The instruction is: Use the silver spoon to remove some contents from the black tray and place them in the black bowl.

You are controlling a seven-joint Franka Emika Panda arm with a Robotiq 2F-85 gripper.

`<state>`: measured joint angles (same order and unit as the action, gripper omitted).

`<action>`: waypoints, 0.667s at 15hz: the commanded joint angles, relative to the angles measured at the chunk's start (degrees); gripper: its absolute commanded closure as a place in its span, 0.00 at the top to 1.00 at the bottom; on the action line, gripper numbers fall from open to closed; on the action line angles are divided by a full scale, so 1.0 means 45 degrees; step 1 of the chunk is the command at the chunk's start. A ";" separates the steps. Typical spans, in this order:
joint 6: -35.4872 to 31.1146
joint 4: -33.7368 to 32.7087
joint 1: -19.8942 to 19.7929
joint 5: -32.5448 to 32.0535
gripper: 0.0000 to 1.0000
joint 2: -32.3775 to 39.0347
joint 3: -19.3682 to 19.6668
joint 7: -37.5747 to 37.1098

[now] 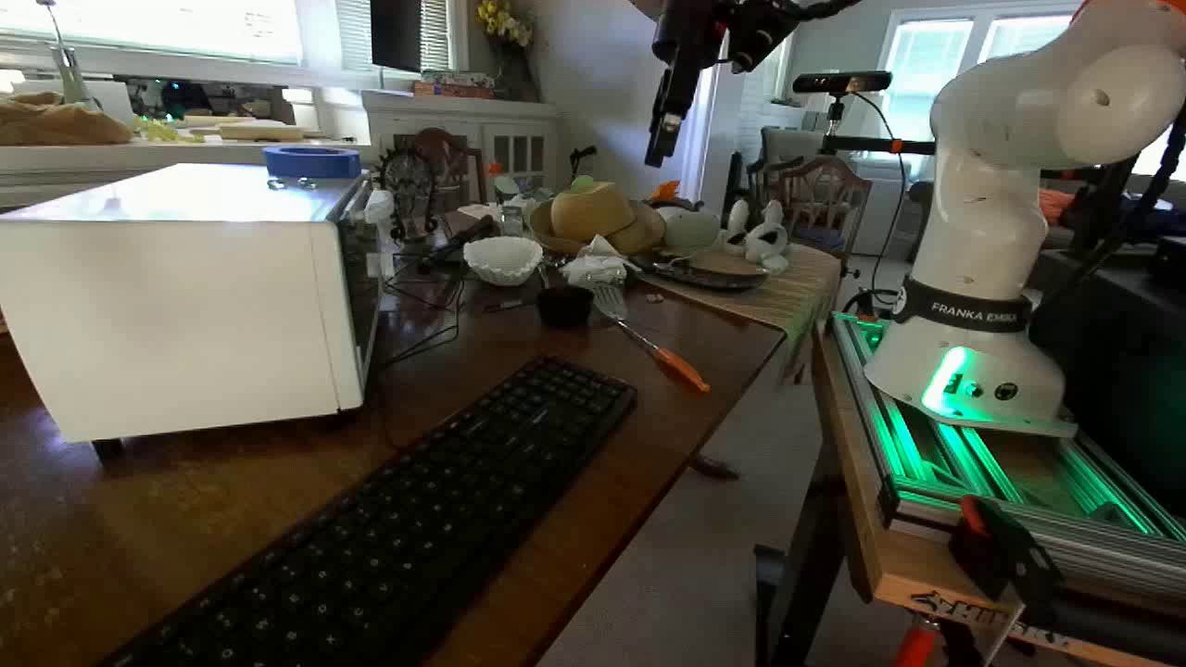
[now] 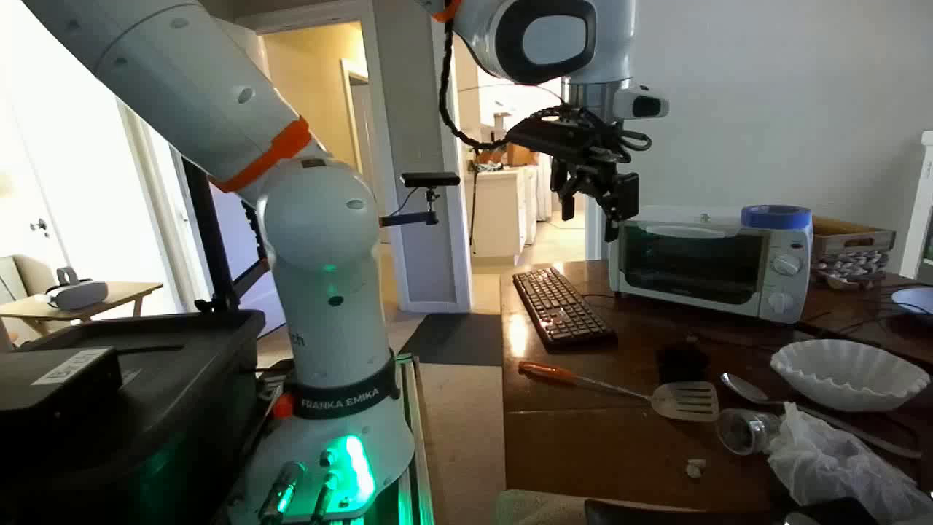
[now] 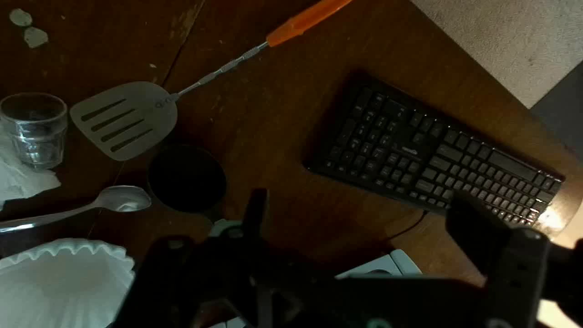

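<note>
Black base band (image 2: 339, 394) reads FRANKA EMIKA | gripper (image 2: 589, 227) spread wide, empty | silver spoon (image 3: 122, 198) beside black bowl (image 3: 186, 178)

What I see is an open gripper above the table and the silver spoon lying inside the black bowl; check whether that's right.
Not quite: in the wrist view the silver spoon lies beside the black bowl, not inside it. The gripper is open above the table.

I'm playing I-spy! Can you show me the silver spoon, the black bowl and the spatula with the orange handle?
Silver spoon (image 3: 123, 199): wrist view, on its scooping end.
Black bowl (image 3: 186, 178): wrist view, on its dark inside.
Spatula (image 3: 306, 23): wrist view, on its orange handle.
</note>
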<state>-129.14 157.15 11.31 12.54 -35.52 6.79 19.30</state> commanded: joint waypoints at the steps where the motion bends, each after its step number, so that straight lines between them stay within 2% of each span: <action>1: 0.0059 -0.0028 -0.0129 0.0086 1.00 0.0002 -0.0128 0.0058; 7: 0.0059 -0.0028 -0.0129 0.0085 1.00 0.0003 -0.0128 0.0058; 10: -0.1513 -0.0972 0.0002 0.0486 1.00 0.1235 0.0152 0.0300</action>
<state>-131.01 156.63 11.31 12.88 -35.02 6.75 19.17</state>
